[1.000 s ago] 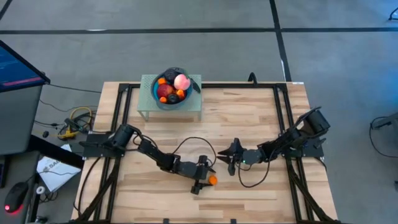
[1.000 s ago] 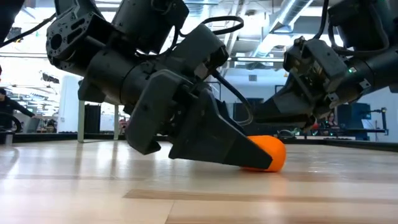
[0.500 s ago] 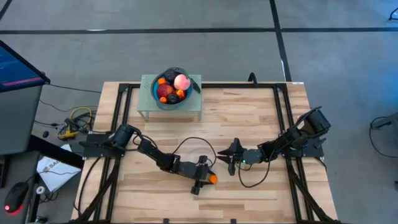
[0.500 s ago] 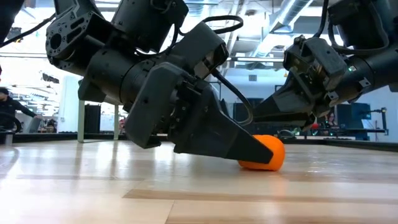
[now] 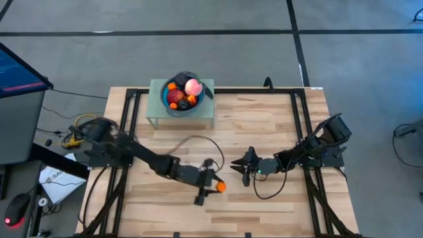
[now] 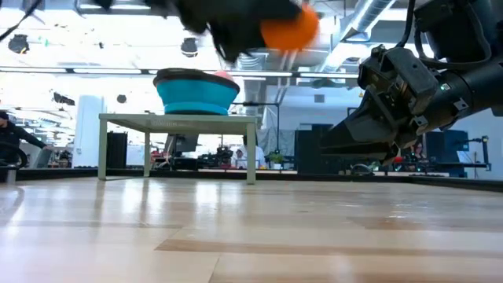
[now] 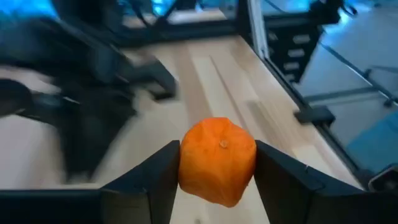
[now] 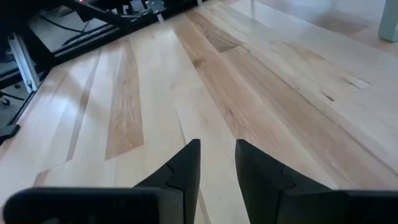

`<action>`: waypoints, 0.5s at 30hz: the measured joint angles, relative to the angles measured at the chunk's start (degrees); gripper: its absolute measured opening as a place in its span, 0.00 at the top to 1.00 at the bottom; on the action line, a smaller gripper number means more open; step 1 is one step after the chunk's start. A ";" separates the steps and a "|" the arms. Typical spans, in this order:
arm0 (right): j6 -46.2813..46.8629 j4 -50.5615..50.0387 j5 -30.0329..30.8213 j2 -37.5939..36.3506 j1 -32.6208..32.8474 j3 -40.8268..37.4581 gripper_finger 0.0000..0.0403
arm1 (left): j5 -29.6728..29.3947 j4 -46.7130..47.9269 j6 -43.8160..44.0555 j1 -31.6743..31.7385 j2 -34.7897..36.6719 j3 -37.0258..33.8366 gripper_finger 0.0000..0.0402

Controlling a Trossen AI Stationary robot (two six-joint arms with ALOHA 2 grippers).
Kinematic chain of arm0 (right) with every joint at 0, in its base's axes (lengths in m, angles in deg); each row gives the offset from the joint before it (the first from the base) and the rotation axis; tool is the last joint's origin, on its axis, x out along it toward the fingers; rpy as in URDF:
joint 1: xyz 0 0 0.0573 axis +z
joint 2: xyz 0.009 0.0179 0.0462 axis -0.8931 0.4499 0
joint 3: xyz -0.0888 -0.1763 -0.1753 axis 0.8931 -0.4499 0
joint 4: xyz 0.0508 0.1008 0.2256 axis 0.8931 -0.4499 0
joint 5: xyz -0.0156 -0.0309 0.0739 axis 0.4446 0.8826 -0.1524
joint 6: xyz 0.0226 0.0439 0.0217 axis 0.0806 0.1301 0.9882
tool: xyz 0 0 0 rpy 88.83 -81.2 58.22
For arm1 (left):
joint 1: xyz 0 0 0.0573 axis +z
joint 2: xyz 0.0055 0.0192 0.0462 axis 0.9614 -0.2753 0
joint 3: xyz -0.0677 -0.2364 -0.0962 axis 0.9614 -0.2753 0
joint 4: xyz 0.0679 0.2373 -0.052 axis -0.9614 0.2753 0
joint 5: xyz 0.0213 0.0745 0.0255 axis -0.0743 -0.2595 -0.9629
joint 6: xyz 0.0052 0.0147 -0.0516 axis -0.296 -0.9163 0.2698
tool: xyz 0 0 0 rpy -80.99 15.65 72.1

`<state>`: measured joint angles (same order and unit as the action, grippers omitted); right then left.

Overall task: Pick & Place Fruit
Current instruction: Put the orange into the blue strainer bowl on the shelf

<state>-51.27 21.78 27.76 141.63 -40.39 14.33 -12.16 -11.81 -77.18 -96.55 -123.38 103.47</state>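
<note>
A tiny orange [image 5: 221, 187] sits between the fingers of my left gripper [image 5: 216, 187], above the table's near middle. In the low view it is high up [image 6: 289, 30]; in the left wrist view it fills the gap [image 7: 217, 160]. The blue bowl [image 5: 180, 99] stands on a small green stand [image 5: 198, 116] at the far edge and holds a pink peach [image 5: 192, 86], a red apple [image 5: 176, 96], small oranges and dark fruit. My right gripper [image 5: 246, 164] waits low over the table, right of the orange, its fingers [image 8: 186, 165] a narrow gap apart with nothing between them. My left gripper pinches the orange between its two fingers [image 7: 165, 171], one on each opposite side [image 7: 186, 165]. The fingers reach it from the table's left side. The orange is lifted clear of the table.
Black cables loop over the wood between the arms [image 5: 198, 147] and near the right gripper [image 5: 268, 193]. Dark frame rails [image 5: 122, 132] run along the table's left and right sides. Bare wood [image 5: 264, 122] lies between the stand and the grippers. A person [image 6: 9, 137] shows far off in the room.
My left gripper has risen from the table, shut on the orange, and has drawn a little toward the table's left. The orange, which lay on the wood, is now lifted clear and high in the low view. The right arm has kept still.
</note>
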 joint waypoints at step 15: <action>0.46 0.83 -0.02 0.00 -0.02 0.00 0.76 | -46.84 17.11 -19.60 8.23 34.78 0.01 0.54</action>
<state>-50.81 22.61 27.74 141.63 -40.41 14.33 -59.00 5.30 -96.78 -88.32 -88.61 103.48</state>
